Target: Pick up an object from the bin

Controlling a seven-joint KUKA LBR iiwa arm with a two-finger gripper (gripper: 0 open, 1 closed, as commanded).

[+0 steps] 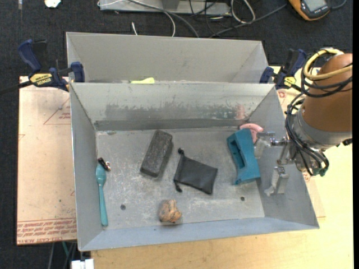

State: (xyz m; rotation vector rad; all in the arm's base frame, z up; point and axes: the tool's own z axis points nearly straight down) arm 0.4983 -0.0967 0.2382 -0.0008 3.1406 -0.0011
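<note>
Near right wall (293, 206), blue tool (244, 157) front-to-back

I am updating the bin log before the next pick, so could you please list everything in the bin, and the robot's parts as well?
Block: one, dark grey, floor left of centre, lying at a slant.
Pouch: one, black, floor centre.
Plastic tool: one, blue, floor right.
Pink piece: one, pink, back right, just behind the blue tool; kind unclear.
Utensil: one, teal, along the left wall.
Small piece: one, black, at the utensil's upper end.
Lump: one, tan, front centre.
Yellow scrap: one, yellow, top edge of back wall.
Bin: one, grey metal.
Arm: one, orange cover, right of bin.
Gripper: one, metal, over the right wall.
</note>
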